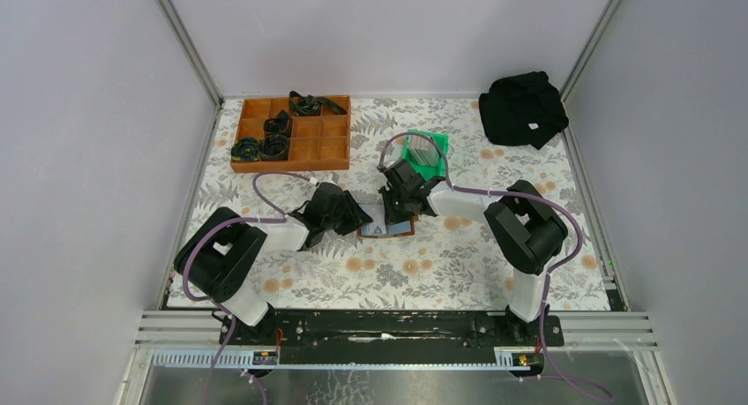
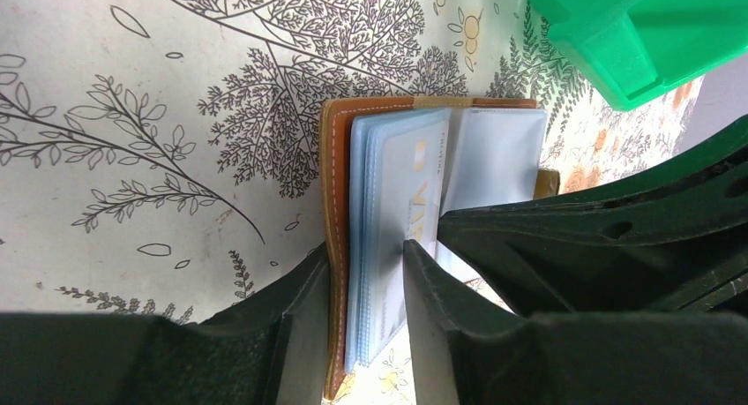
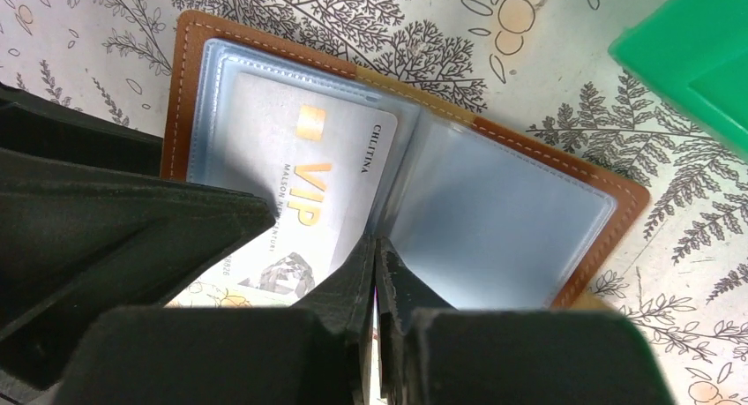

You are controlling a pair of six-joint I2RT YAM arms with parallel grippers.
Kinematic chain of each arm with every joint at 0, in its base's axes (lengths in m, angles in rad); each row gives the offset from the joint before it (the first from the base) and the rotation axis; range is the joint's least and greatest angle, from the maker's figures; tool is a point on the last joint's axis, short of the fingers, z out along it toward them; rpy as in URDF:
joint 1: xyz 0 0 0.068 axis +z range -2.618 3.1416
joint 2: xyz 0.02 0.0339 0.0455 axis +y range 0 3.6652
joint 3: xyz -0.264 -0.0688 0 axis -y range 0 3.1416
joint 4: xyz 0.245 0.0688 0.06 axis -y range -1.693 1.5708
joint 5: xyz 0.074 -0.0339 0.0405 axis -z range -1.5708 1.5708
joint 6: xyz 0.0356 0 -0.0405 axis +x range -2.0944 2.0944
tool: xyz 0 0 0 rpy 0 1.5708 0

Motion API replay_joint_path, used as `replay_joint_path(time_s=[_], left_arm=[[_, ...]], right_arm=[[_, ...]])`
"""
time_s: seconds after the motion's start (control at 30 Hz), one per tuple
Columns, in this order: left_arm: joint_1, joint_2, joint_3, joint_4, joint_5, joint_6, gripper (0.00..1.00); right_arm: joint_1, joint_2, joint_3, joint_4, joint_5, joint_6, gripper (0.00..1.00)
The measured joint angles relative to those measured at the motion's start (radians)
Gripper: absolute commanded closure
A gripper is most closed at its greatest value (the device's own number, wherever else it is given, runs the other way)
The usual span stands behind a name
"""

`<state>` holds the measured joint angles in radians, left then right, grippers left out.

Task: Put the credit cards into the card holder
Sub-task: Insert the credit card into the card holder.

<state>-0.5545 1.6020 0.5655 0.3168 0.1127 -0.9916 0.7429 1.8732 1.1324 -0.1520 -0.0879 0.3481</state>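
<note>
While the card holder [image 1: 389,228] lay spread open on the flower-patterned table [image 1: 441,268], near its middle and a little nearer the arm bases than the green bin [image 1: 440,144], both arms reached in over it from either side. The left gripper [image 2: 366,246] had its jaws partly apart and set around the left half of the holder: one finger [image 2: 295,334] lay against the outside of the brown leather cover and the other [image 2: 441,326] against the inner face of the clear plastic sleeves, so that cover and sleeves were clamped between them. A silver VIP card [image 3: 300,193] with orange lettering sat inside a sleeve on that same half, its printed face showing through the plastic. The right gripper [image 3: 375,244] had its fingers drawn together to a hairline slit, the tips down at the fold where the sleeves meet in the middle of the holder; whether a thin sleeve leaf was nipped between them could not be told. In the overhead view a grey stack of credit cards [image 1: 422,154] rested in the green bin, just beyond the right gripper. A wooden compartment tray [image 1: 291,164] stood at the far left of the table, and a black cloth [image 1: 522,108] lay bunched in the far right corner
</note>
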Motion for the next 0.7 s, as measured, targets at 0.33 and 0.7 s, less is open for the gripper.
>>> replay_joint_path(time_s=[0.33,0.7], left_arm=[[0.001,0.001,0.000,0.006,0.008,0.000,0.55],[0.006,0.005,0.000,0.016,0.023,0.000,0.55]], right_arm=[[-0.004,0.006,0.001,0.002,-0.010,0.009,0.95],[0.009,0.016,0.017,0.000,-0.011,0.027,0.95]])
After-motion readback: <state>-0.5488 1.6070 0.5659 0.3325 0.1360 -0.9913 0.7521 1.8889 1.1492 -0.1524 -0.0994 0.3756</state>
